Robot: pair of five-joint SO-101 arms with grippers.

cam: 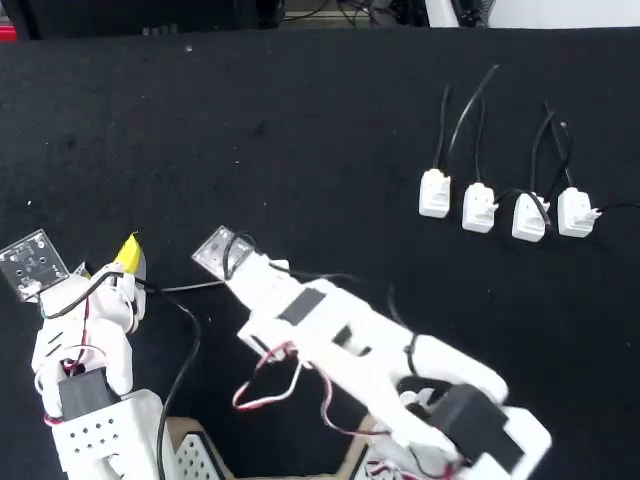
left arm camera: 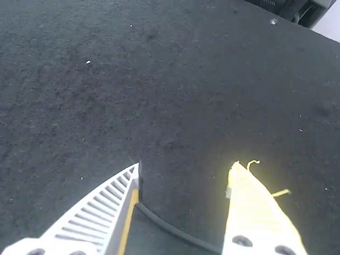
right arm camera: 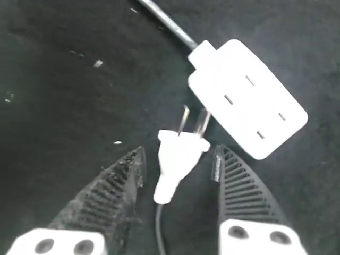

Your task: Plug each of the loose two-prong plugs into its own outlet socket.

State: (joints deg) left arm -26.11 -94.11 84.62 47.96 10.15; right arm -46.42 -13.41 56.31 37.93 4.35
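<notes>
The right pincer (right arm camera: 178, 154) is partly open, a finger on each side of a white two-prong plug (right arm camera: 179, 156) without gripping it. The plug lies flat on the black table (cam: 300, 120), its prongs pointing at a white outlet block (right arm camera: 248, 105) just beside them. The left pincer (left arm camera: 186, 166) is open too, empty, over bare table. Four white corded blocks (cam: 479, 207) sit in a row towards the far right corner.

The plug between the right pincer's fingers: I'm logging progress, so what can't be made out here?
Right wrist view: whether the plug's prongs touch the outlet block; the top-down angle hides any gap.
Right wrist view: its cord's run, cut off by the picture's edge.
High view: whether the four white corded pieces are mated; too small.
</notes>
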